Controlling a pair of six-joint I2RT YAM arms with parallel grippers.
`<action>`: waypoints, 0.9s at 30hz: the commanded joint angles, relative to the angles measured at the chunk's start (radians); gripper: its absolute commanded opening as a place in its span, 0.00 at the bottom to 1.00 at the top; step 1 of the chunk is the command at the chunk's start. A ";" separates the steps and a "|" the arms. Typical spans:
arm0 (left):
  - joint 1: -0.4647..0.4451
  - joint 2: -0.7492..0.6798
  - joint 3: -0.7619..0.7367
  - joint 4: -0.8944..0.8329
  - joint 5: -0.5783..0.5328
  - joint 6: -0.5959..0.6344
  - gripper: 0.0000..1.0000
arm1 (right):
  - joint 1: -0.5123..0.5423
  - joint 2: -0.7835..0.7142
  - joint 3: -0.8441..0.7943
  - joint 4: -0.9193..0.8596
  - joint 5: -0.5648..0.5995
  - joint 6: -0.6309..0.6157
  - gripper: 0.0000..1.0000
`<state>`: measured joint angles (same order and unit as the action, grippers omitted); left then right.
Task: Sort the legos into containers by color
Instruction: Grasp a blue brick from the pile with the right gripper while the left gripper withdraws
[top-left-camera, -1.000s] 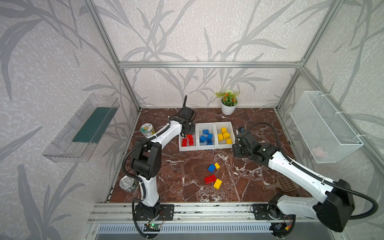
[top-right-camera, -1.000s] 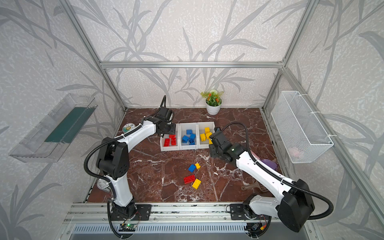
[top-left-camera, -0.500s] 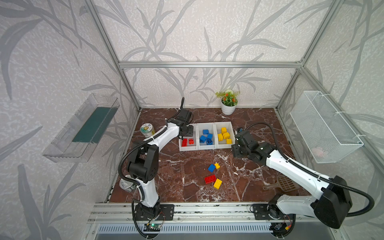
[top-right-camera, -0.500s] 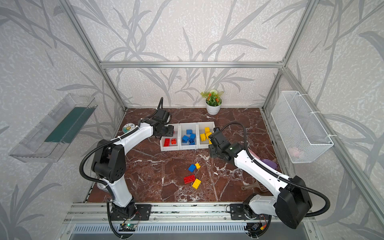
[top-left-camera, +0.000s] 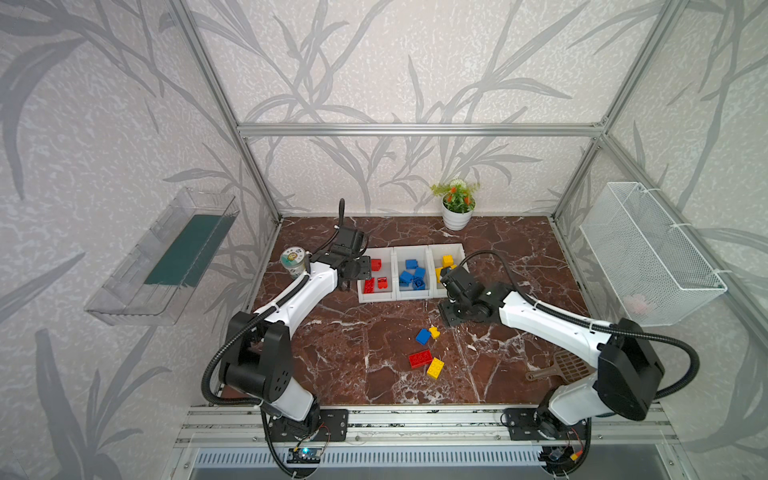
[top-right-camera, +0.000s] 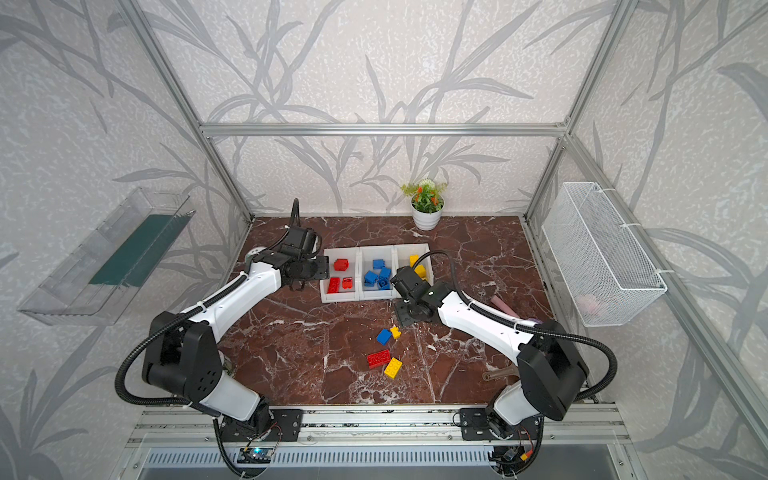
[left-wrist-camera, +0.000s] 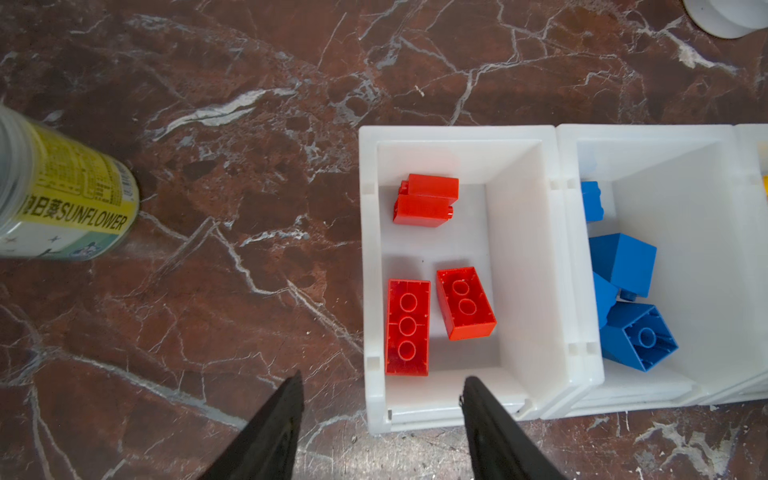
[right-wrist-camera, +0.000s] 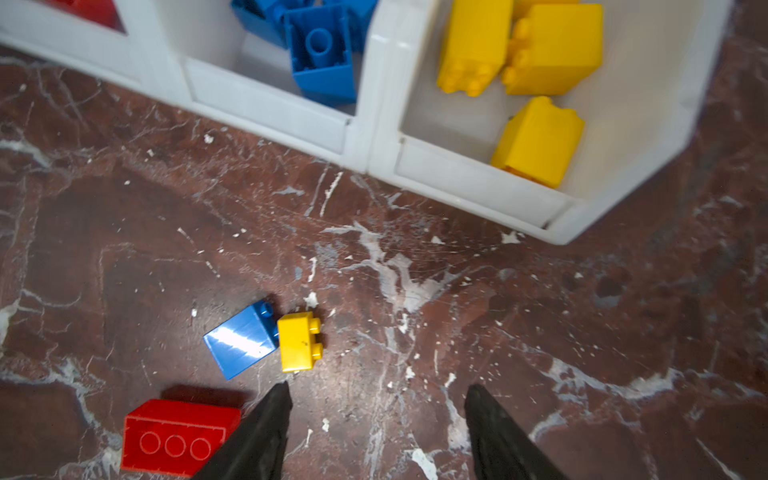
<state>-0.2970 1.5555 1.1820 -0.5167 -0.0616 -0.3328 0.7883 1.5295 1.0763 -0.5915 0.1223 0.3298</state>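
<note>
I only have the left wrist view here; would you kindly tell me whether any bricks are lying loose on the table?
Observer: Yes, four: a blue brick, a small yellow brick beside it, a red brick and a larger yellow brick.
Operator: Where is the right end effector?
Observer: The right end effector hangs open and empty over the table, close to the blue brick.
Operator: And the bin beyond the blue one?
Observer: That bin shows only yellow bricks.
</note>
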 joint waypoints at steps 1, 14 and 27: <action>0.010 -0.043 -0.038 0.014 -0.024 -0.021 0.64 | 0.047 0.051 0.060 0.001 -0.083 -0.108 0.67; 0.032 -0.142 -0.147 0.036 -0.033 -0.031 0.64 | 0.118 0.270 0.171 -0.019 -0.128 -0.268 0.65; 0.038 -0.195 -0.206 0.048 -0.027 -0.053 0.65 | 0.152 0.395 0.200 -0.035 -0.092 -0.298 0.58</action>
<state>-0.2665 1.3895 0.9909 -0.4778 -0.0772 -0.3683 0.9344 1.9038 1.2510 -0.6075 0.0154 0.0418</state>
